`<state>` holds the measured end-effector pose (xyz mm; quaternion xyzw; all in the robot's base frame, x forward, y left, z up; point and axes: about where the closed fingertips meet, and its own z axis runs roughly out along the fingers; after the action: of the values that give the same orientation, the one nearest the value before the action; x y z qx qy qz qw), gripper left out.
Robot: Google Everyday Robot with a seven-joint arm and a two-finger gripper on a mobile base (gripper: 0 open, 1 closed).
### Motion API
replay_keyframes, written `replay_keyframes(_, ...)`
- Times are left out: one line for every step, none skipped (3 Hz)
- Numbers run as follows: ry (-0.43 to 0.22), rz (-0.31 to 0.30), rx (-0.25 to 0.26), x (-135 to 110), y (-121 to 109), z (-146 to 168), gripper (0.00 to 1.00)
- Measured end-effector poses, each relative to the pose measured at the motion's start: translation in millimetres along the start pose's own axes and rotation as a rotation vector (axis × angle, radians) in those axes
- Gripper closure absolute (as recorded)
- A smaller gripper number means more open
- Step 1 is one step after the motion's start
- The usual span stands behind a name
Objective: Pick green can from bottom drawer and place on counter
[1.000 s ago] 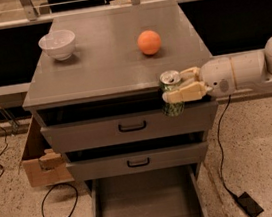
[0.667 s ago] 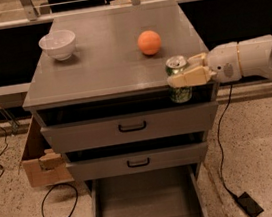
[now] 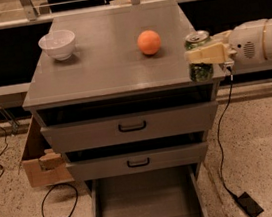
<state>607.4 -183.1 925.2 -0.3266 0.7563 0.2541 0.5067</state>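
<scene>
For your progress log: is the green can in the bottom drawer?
No; the tool grips the green can at the right edge of the counter.

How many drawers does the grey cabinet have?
3: upper drawer, middle drawer, bottom drawer pulled open below. The gripper holds the green can at the counter's right edge.

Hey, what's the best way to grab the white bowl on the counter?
Pinch the bowl by its thin rim from above: it sits upright, mouth open, near the far left corner of the counter. The claw is at the front right edge, clamped on the green can.
</scene>
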Motion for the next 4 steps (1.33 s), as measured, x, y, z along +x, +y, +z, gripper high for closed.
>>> replay_keyframes(-0.058, 0.015, 0.093, 6, -18, -6, 1.00)
replay_keyframes(-0.125, 0.017, 0.129, 17, -34, 7, 1.00)
replay_keyframes(-0.171, 0.020, 0.143, 25, -43, 24, 1.00)
replay_keyframes(-0.181, 0.025, 0.145, 27, -45, 29, 1.00)
